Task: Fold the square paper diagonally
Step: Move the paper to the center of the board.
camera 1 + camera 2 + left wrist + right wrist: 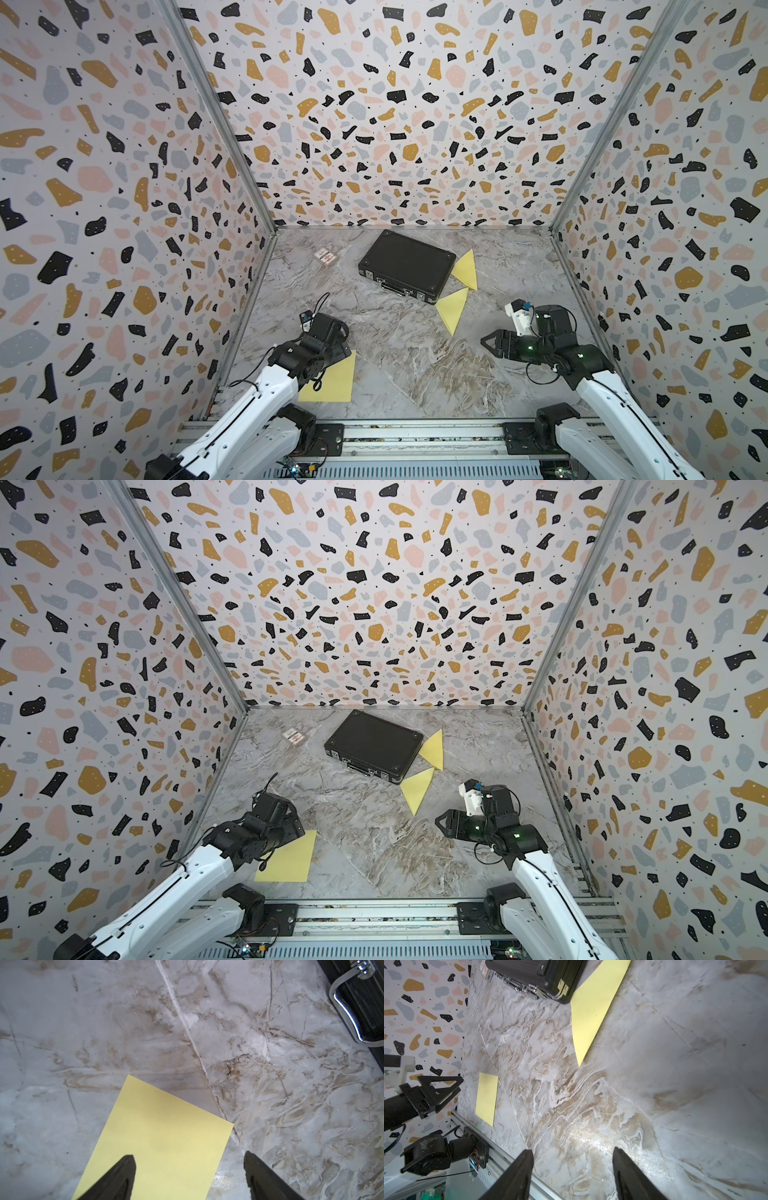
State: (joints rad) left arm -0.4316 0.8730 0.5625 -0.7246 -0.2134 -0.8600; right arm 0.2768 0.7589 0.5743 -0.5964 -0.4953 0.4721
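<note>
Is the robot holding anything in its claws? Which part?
No, nothing. The left claw is open above the flat yellow square paper, and the right claw is open over the marble tabletop.

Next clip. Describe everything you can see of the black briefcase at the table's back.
The black hard-shell briefcase lies flat, closed and askew on the marble-look table. Rounded riveted corners; chrome latches and handle on its near edge. Two folded yellow paper triangles lie against its right side. No gripper touches it.
</note>
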